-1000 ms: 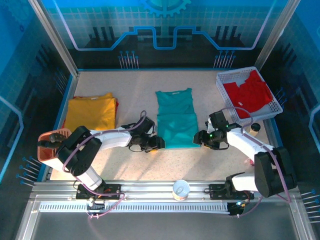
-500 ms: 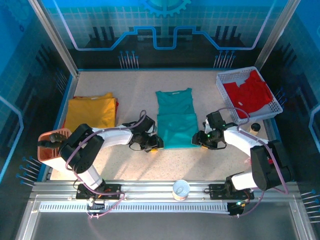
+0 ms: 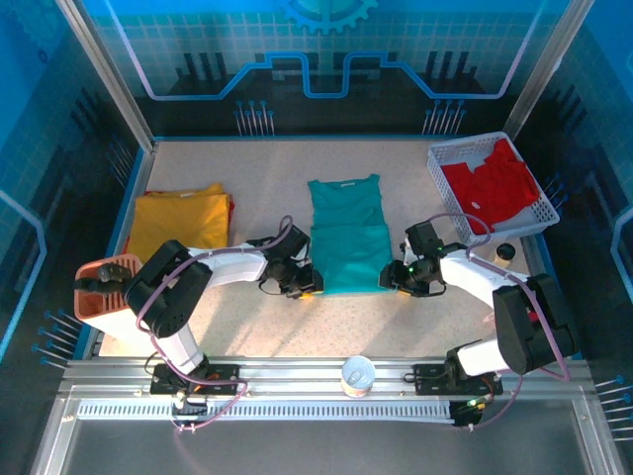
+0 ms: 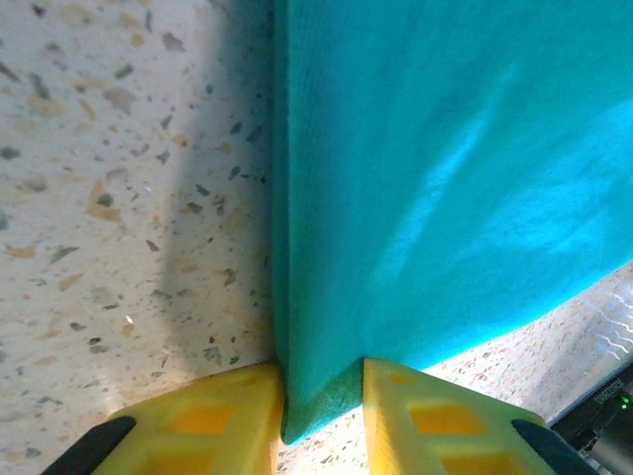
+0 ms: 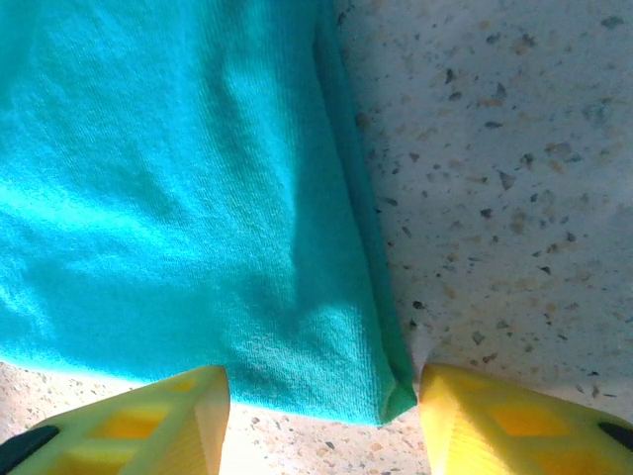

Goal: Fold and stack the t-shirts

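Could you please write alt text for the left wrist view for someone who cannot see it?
A corner of a teal t-shirt sits between two yellow fingers at the bottom edge. The cloth spreads up and rightward over a speckled tabletop.

The teal-green cloth t-shirt (image 4: 425, 198) runs off the left wrist view's top and right edges. The mustard-yellow folded t-shirt (image 3: 180, 226) hides all but a sliver of red cloth (image 3: 231, 208) beneath it.

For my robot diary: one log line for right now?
teal shirt: partly folded | left gripper: near corner between jaws, grip unclear | right gripper: open around other near corner
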